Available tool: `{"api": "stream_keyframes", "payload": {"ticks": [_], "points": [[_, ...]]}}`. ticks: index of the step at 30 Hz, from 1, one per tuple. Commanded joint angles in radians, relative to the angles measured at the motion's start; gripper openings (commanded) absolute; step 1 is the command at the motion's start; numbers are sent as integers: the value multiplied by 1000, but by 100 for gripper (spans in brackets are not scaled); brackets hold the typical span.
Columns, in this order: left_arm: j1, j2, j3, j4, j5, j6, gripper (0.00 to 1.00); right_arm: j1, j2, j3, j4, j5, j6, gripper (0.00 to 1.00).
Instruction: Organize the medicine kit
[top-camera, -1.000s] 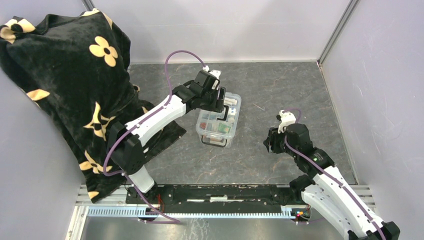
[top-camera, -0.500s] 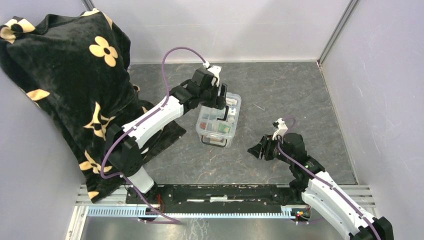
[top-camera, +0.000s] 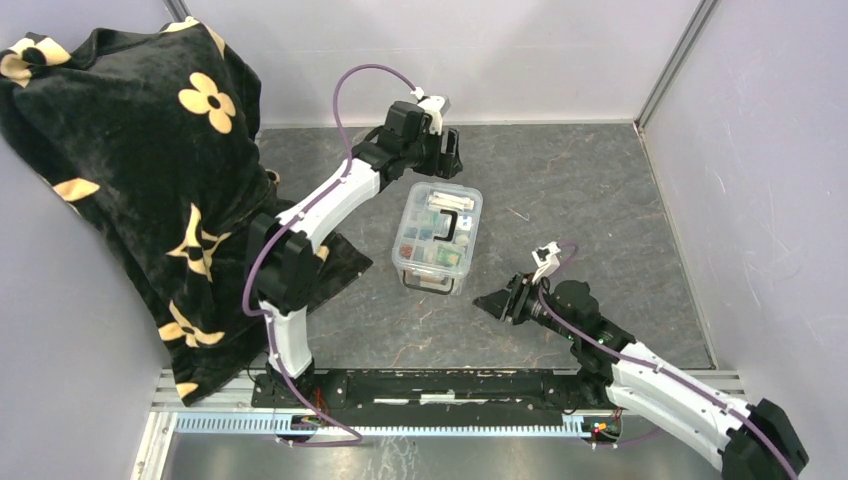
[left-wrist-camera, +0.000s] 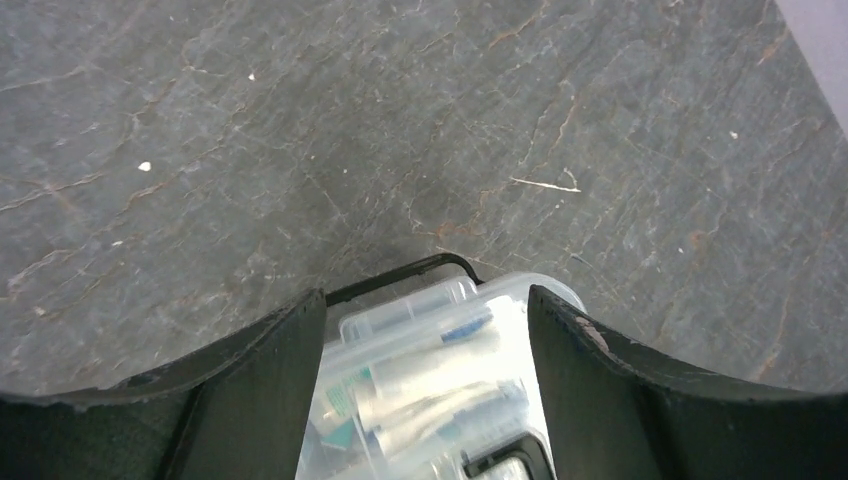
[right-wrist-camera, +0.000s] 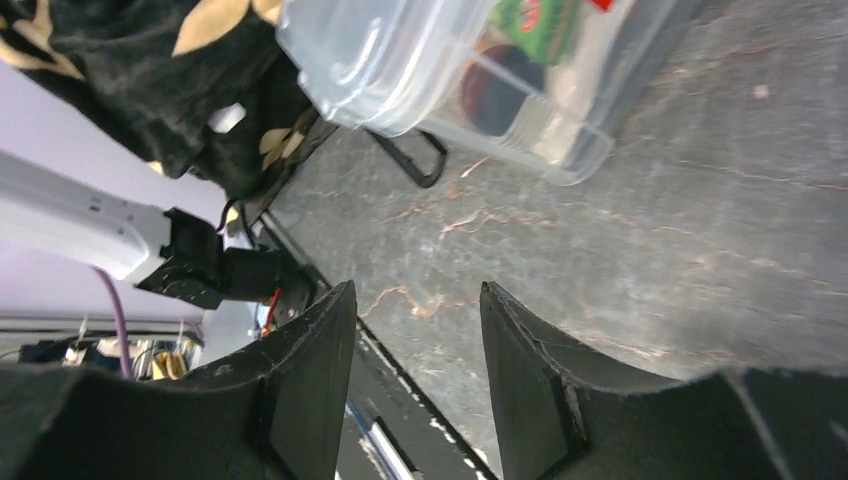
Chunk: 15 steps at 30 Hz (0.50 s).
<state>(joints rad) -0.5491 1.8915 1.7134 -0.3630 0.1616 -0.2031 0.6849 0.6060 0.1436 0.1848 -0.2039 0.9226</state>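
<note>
The medicine kit (top-camera: 438, 237) is a small clear box with a black handle, full of packets, closed and flat on the grey table. My left gripper (top-camera: 449, 158) is open and hovers over the kit's far end. In the left wrist view the kit (left-wrist-camera: 440, 370) shows between the fingers (left-wrist-camera: 262, 385) of the left gripper (left-wrist-camera: 425, 295), with its black wire latch (left-wrist-camera: 400, 275) beyond. My right gripper (top-camera: 492, 302) is open and empty, low over the table to the right of the kit's near end. In the right wrist view the kit (right-wrist-camera: 450, 60) lies ahead of that gripper (right-wrist-camera: 418, 290).
A black cloth with yellow flowers (top-camera: 130, 150) covers the left side and reaches close to the kit's left edge; it also shows in the right wrist view (right-wrist-camera: 150, 60). Purple walls close in the back and right. The black rail (top-camera: 440, 385) runs along the near edge.
My left gripper has drawn back from over the kit's top to its far end. My right gripper has swung down and left toward the kit's near end. The kit has not moved.
</note>
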Motion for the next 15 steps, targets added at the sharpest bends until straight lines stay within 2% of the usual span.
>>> {"api": "stream_keyframes", "payload": {"ticks": [1,5,10,15], "points": [[26,65,87,30,96,52,80,119,57,44,183,119,38,55],[44,110,121,22,132,18,82,256,160,75,275,228,-4,55],[68,141,119,15,128,-48,83,386,252,78,418,448,-108,51],[98,182,117,13,182,-103,83,399,392,87,613,491,-159,49]]}}
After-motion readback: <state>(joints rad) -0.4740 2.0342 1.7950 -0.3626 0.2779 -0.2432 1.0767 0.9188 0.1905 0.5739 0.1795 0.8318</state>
